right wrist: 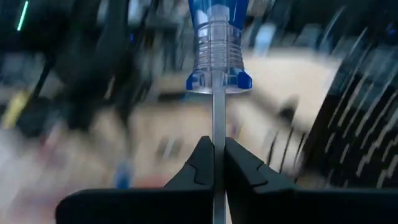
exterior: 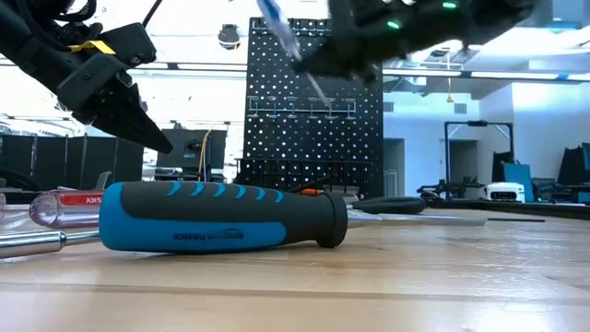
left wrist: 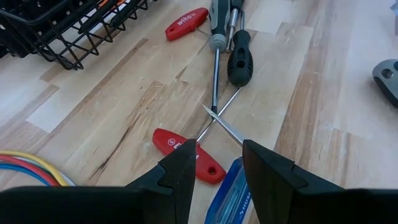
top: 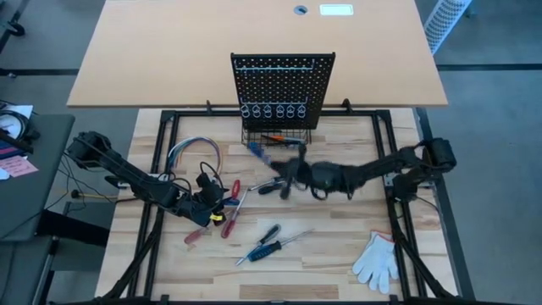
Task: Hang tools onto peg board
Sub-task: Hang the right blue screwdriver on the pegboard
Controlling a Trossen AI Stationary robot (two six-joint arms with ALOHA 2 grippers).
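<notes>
- Right gripper (right wrist: pixel 214 165): fingers clamped together on the thin metal shaft of a blue screwdriver (right wrist: pixel 216 37), whose clear blue handle stands beyond the fingertips. In the high view it hangs above the middle of the table (top: pixel 339 263), just in front of the peg board's basket.
- Step in hand, as judged: one tool lifted and in carriage toward the peg board (top: pixel 282 85), which stands upright at the table's far edge, centre, with a row of ring holders (top: pixel 271 111) above a black wire basket (top: pixel 278 135).
- Next move calls for: bringing the shaft upright over a free ring, tip down, and lowering until the handle seats. The grip on the bare shaft is narrow; the tool could swing.
- Left gripper (left wrist: pixel 214 163): fingers apart, holding nothing, low over the table's near-left part, above crossed screwdrivers and a red-handled tool (left wrist: pixel 186 154).
- Other tools lie loose across the table's middle; a blue-and-black screwdriver (exterior: pixel 221 217) lies nearest the low camera.
</notes>
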